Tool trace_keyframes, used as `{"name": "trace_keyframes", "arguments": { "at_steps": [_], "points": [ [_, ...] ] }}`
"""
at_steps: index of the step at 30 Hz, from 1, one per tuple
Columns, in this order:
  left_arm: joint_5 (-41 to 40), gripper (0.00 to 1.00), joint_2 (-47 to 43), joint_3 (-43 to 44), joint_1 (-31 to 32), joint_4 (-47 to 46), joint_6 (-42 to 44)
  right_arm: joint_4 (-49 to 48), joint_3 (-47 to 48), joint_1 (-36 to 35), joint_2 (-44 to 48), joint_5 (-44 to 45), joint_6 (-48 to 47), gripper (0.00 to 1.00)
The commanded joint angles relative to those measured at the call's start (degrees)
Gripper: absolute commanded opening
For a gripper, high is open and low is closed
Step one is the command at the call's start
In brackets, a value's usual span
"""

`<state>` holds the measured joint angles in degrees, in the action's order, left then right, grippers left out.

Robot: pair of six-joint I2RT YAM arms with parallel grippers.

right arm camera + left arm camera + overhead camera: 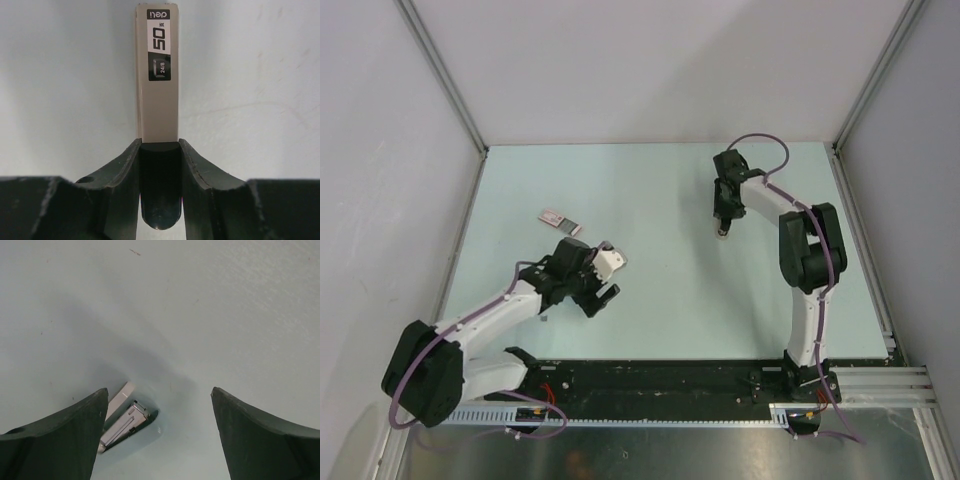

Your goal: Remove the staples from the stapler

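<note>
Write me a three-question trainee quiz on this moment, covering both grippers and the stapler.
1. True or false: the left gripper is shut on the stapler.
2. The right gripper is: A) open and empty, B) shut on the stapler, C) out of view.
3. Fill in: the large number on the stapler's label reads ___.
Key: 1 false, its fingers stand apart with nothing between them; 2 B; 3 50.

The stapler (158, 105) shows pale beige, its label black with white print (a "50" stands out). The worktop (660, 190) is plain pale mint green; the small rectangle (552, 216) pinkish-white.
</note>
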<state>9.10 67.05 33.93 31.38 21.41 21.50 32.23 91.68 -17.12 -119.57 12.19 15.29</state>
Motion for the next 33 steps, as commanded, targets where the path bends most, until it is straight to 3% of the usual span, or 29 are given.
{"name": "trace_keyframes", "arguments": {
  "at_steps": [1, 9, 15, 22, 33],
  "points": [
    [-0.22, 0.9, -4.68, -0.2, 0.43, 4.94, 3.74, -1.13, -3.64, -2.24, 5.93, -6.92, 5.87, 0.28],
    [0.88, 0.98, -7.53, 8.31, 0.43, 8.06, -1.61, -6.12, -8.85, -9.46, 10.87, -14.88, 13.22, 0.16],
    [9.93, 0.99, 0.15, 15.65, 0.44, 6.13, -6.02, -12.82, -12.2, -16.95, 15.81, -13.85, 23.71, 0.03],
    [17.44, 1.0, 6.69, 16.61, -0.49, 1.54, -5.24, -23.67, -20.0, -20.73, 22.27, -12.43, 35.0, 0.0],
    [24.7, 0.99, 13.7, 17.96, -2.76, -5.12, -9.88, -34.81, -29.81, -25.84, 28.59, -9.03, 43.71, 0.0]
  ]
}}
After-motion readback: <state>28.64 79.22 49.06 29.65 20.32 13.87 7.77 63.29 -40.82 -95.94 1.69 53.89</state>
